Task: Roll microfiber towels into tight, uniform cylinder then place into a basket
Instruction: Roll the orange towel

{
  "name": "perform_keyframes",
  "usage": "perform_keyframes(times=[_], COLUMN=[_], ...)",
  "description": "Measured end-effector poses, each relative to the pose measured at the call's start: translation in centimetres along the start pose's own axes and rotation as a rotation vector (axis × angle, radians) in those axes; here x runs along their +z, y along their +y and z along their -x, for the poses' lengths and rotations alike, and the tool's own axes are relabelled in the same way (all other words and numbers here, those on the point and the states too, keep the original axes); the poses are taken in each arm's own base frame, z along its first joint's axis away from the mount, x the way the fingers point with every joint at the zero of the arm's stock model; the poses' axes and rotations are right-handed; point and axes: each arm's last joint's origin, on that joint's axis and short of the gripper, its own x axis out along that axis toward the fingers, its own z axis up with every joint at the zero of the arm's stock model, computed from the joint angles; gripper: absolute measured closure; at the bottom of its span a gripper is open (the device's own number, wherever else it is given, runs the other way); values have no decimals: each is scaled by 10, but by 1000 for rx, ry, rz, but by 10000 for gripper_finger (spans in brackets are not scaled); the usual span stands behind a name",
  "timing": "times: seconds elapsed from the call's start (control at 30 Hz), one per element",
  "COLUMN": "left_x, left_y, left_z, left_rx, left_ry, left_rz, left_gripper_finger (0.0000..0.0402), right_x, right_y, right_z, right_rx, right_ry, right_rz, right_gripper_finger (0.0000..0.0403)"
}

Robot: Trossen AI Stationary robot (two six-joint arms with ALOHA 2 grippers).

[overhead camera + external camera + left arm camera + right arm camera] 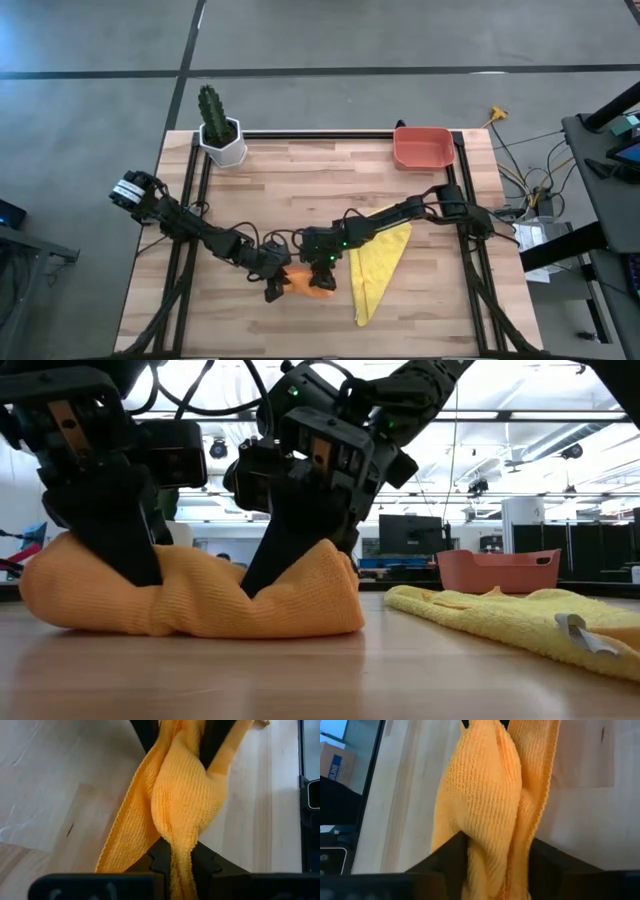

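Two grippers meet on the wooden table near its front edge, and I see both at the same bunched orange towel. My left gripper is clamped tight on one end of it, cloth squeezed between its fingers. My right gripper is still closing on the other end, the roll bulging between its fingers. Just beside the right gripper, on its outer side, the yellow towel lies flat and loose. Well beyond both grippers, at the far right corner, sits the salmon-red basket; the potted cactus stands at the far left corner
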Motion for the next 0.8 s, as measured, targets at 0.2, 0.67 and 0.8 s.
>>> perform_keyframes(times=[0.2, 0.67, 0.8], left_x=[-2, -4, -5], left_y=[1, 1, 1], left_z=[0, 0, 2], left_rx=[-12, -49, -51], left_ry=[24, 74, 93], left_rz=[-19, -128, -138], left_gripper_finger=[380, 368, 331], right_x=[-1, 0, 0], right_y=[0, 3, 4], right_z=[-1, 2, 6], right_rx=[27, 52, 58], right_ry=[12, 16, 28], right_rz=[-2, 9, 3], right_gripper_finger=[337, 386, 387])
